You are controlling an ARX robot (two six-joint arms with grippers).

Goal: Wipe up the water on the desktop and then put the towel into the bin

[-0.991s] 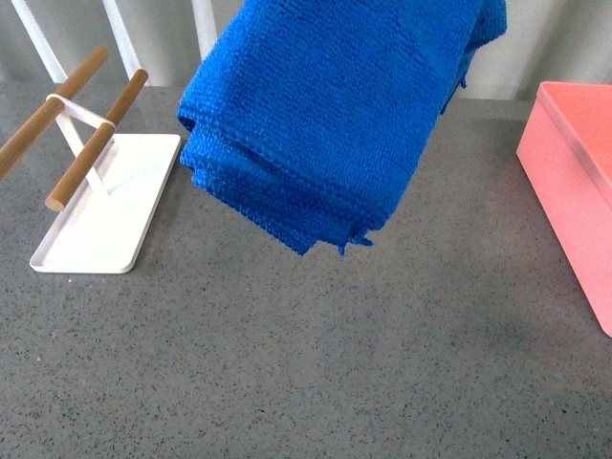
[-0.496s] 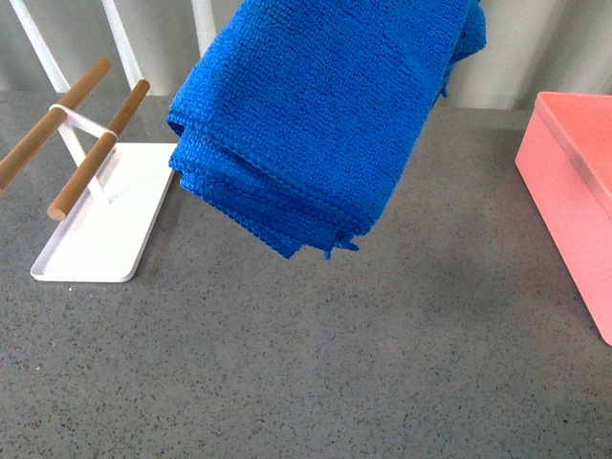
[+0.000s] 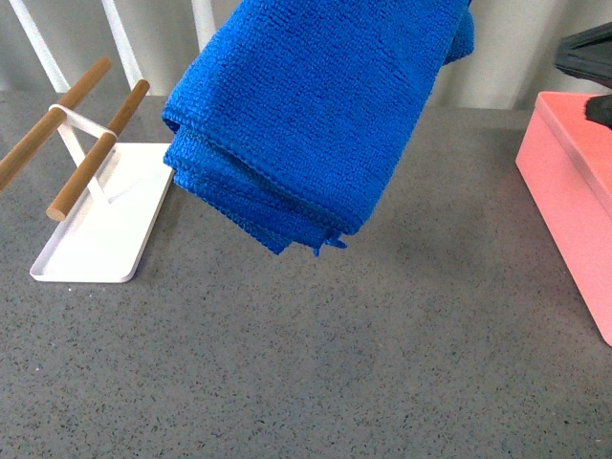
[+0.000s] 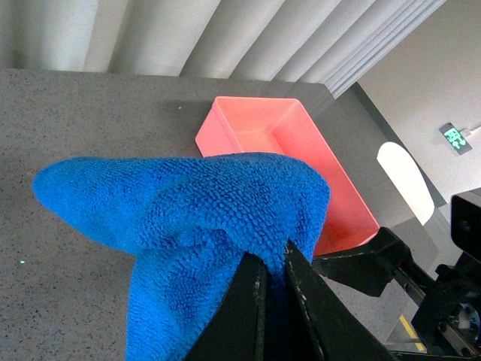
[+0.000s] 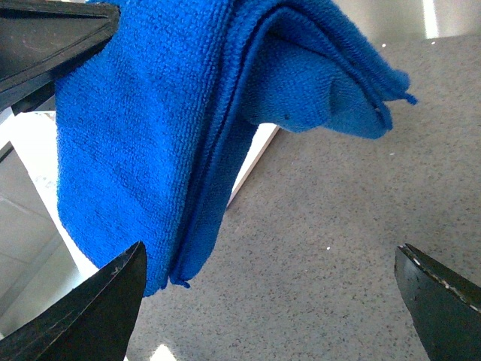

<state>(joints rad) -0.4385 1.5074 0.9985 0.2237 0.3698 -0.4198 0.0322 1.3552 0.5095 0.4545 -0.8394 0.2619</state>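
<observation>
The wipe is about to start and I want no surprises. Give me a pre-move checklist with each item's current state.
1. Left claw shut on the towel: ok.
2. Towel hangs clear above the desktop: ok.
3. Right claw open, holding nothing: ok.
4. Wet spot located on the desktop: cannot tell, none shows.
5. Bin open on top, visible inside bare: ok.

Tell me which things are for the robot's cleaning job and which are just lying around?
For the job: the towel, pinched in the left gripper; the desktop it hangs over; the bin.
Just lying about: the white tray and its two wooden rods.
</observation>
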